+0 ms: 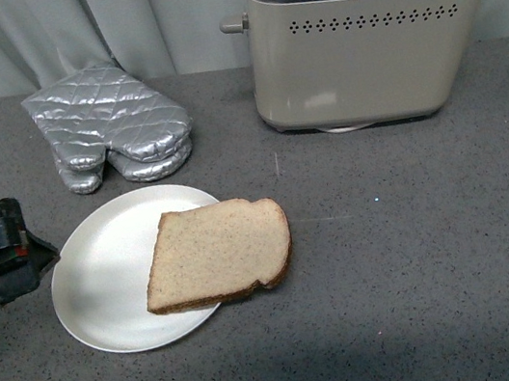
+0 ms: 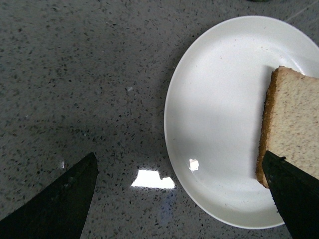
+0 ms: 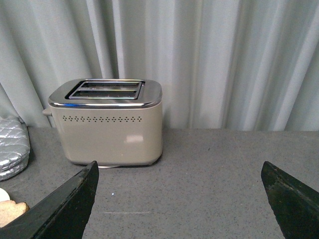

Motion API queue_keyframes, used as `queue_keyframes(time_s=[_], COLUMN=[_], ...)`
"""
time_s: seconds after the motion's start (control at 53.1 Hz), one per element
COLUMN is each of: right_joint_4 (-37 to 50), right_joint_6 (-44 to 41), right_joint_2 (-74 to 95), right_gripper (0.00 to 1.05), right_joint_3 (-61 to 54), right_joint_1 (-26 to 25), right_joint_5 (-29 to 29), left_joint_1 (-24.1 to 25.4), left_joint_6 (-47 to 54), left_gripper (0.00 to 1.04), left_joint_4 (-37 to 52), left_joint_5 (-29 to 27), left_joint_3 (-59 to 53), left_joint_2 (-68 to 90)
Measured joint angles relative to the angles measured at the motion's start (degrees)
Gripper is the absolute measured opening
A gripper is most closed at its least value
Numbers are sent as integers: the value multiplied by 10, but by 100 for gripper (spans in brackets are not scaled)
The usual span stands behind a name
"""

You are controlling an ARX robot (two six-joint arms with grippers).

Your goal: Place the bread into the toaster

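toaster (image 1: 364, 55) top cropped, bread (image 1: 218, 252) overhanging plate (image 1: 102, 275), left end effector (image 1: 1, 254) partly cropped

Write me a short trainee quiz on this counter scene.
1. True or false: the bread lies wholly within the rim of the plate.
2. What lies left of the toaster, behind the plate? A) oven mitt B) kettle C) cup
3. How many slots does the toaster's top show?
Key: 1 false, the bread overhangs the rim; 2 A; 3 two.
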Motion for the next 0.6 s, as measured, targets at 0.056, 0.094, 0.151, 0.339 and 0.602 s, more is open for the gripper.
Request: queue_keyframes(time_s=[0.056,0.094,0.151,0.339,0.602], right_joint_4=[0,0,0,0,0], right_joint_6=[0,0,0,0,0], right_joint_2=[0,0,0,0,0], right_gripper=[95,95,95,95,95], right_joint_3=[0,0,0,0,0], right_joint_1=[0,0,0,0,0], right_joint_5=[0,0,0,0,0], left_joint_1=[-4,-6,-8,-9,-11], left_joint_6=[11,22,38,52,23], left_gripper=[98,98,98,98,57], left_joint_4=[-5,-10,-13,-24,-39], left_joint_5=[-4,-7,-17,-31,-45], left_joint_3=[19,30,43,94,144], left_joint_2=[27,42,63,141,193])
